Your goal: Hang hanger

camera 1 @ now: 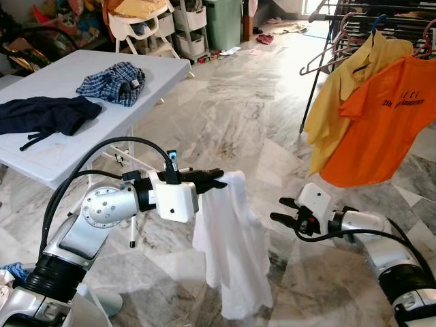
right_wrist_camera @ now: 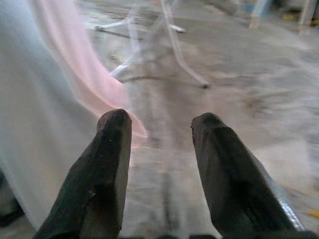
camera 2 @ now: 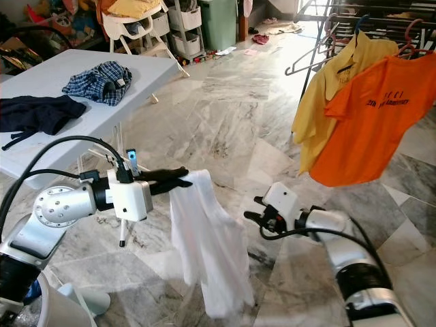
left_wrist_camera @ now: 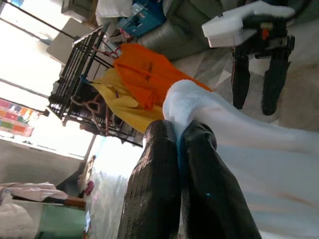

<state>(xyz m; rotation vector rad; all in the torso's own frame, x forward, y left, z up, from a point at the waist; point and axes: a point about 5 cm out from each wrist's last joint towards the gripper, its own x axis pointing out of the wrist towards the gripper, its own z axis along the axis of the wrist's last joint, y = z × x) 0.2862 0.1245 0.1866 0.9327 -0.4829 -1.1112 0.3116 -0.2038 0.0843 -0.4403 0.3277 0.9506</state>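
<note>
The left gripper (camera 1: pixel 216 178) is clamped tight on the top of a white garment (camera 1: pixel 231 252), which hangs straight down from the pinched fingers (left_wrist_camera: pixel 199 184) above the marble floor (camera 1: pixel 225 102); a sliver of blue shows between the fingers (whether it is a hanger cannot be told). The right gripper (camera 1: pixel 285 210) is just beside the cloth, level with its upper half, its two fingers (right_wrist_camera: pixel 112 164) spread apart and holding nothing, pointing toward the white fabric.

Past the right gripper, along the far right edge of the floor, a dark drying rack (camera 1: pixel 354 13) carries a yellow shirt (camera 1: pixel 344 88) and an orange shirt (camera 1: pixel 381 122), side by side and overlapping, each on its own hanger. A bare hanger (camera 1: pixel 320 63) hangs on the rack beside the yellow shirt.

Behind the left arm stands a white folding table (camera 1: pixel 54 157). A checked blue garment (camera 1: pixel 112 82) lies near its far edge, and a dark navy garment (camera 1: pixel 44 112) lies along its left edge.
</note>
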